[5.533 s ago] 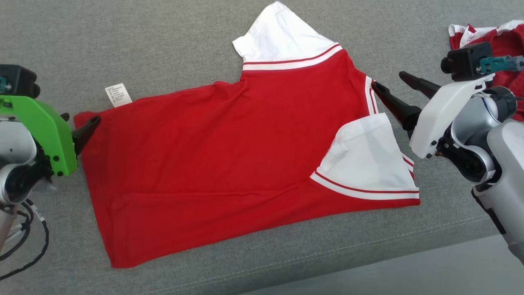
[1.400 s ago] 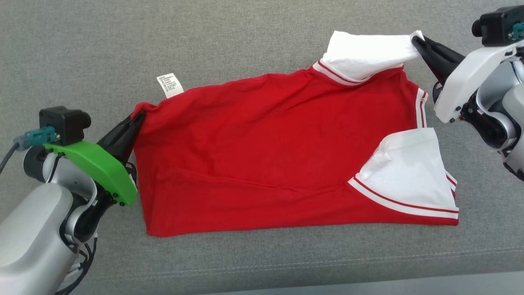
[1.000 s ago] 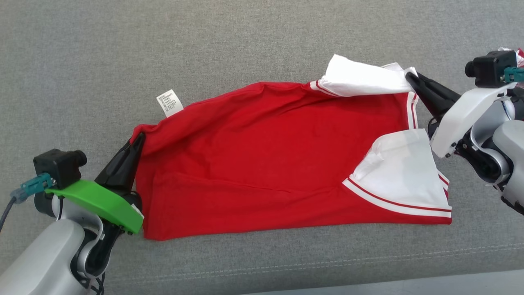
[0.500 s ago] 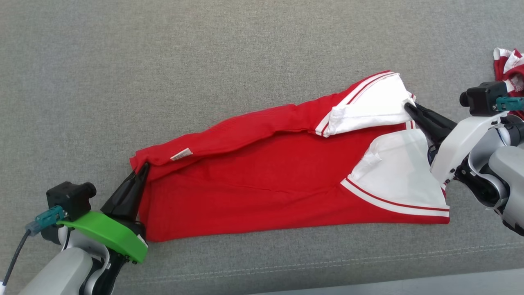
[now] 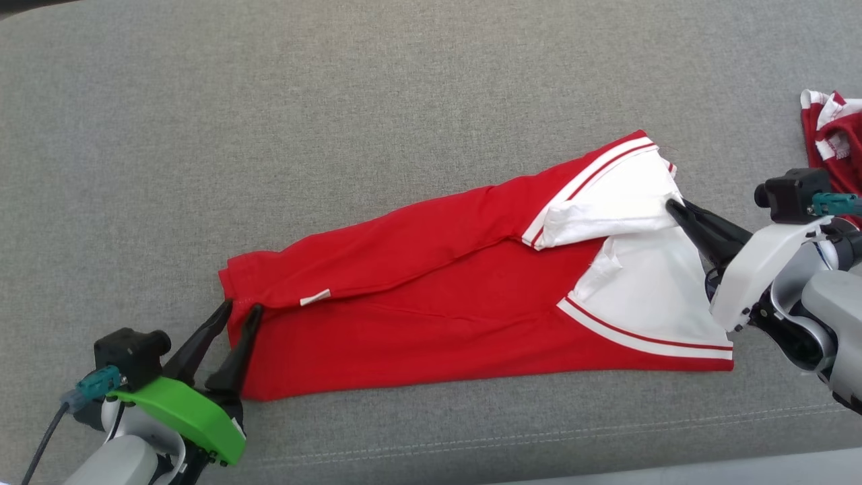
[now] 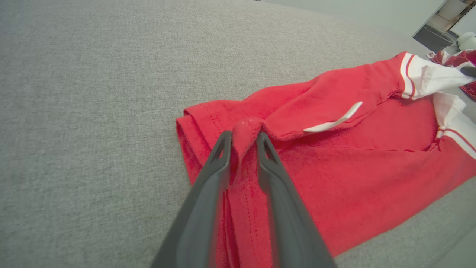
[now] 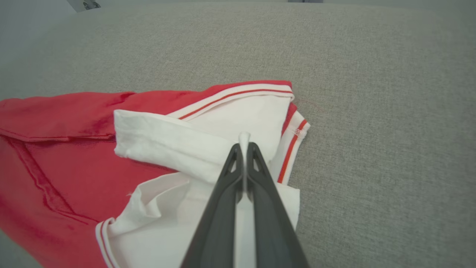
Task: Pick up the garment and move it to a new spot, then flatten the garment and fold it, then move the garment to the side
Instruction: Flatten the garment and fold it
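The red garment (image 5: 438, 303) with white sleeves lies across the grey cushion, its far long edge folded over toward the near edge. A white label (image 5: 315, 297) shows on the folded flap. My left gripper (image 5: 237, 312) stands open at the garment's left end, and a ridge of red cloth (image 6: 243, 130) rises between its fingers. My right gripper (image 5: 673, 205) is shut on the edge of the upper white sleeve (image 7: 178, 143), holding it over the lower white sleeve (image 5: 646, 296).
A second red and white garment (image 5: 832, 128) lies bunched at the right edge, just beyond my right wrist. The cushion's stitched front seam (image 5: 539, 431) runs below the garment, with pale floor past it at the lower right. Bare grey cushion (image 5: 337, 101) stretches behind.
Both grippers carried the garment's far edge toward the near edge, folding it lengthwise. The left gripper, shut on the corner a few seconds ago, has now opened.
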`<state>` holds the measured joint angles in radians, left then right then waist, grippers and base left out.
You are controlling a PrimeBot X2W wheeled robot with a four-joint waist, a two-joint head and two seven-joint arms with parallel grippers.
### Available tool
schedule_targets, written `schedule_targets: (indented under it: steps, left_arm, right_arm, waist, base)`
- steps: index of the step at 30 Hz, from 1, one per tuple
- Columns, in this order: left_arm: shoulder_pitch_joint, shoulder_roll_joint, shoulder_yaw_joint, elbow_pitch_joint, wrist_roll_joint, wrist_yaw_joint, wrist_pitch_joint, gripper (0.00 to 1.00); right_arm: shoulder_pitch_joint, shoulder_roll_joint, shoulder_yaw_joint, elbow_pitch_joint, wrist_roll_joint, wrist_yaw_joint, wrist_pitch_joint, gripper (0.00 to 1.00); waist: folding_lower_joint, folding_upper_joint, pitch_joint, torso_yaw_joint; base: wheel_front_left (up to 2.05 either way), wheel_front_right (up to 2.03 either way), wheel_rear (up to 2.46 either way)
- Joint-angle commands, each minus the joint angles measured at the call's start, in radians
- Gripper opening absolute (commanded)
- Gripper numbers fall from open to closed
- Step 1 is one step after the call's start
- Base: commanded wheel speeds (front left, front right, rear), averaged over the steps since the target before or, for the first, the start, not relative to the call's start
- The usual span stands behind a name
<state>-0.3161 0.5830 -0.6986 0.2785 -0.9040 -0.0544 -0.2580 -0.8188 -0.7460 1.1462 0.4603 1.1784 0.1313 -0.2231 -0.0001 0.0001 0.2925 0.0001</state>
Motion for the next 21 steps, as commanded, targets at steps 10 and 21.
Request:
schedule_targets:
  steps: [10, 21]
  left_arm:
    - [0.09, 0.058, -0.027, -0.021, 0.019, 0.004, -0.005, 1.0]
    - [0.173, 0.059, -0.017, -0.106, 0.034, 0.068, -0.002, 1.0]
  right_arm:
    - [0.082, -0.078, 0.041, -0.017, 0.022, -0.001, -0.035, 1.0]
    - [0.145, -0.116, 0.011, -0.015, 0.079, -0.001, -0.041, 1.0]
  waist:
    - [0.0001, -0.0001, -0.057, -0.003]
    - [0.0001, -0.0001, -0.125, -0.004]
  base:
    - [0.0, 0.0, 0.0]
    - [0.0, 0.0, 0.0]
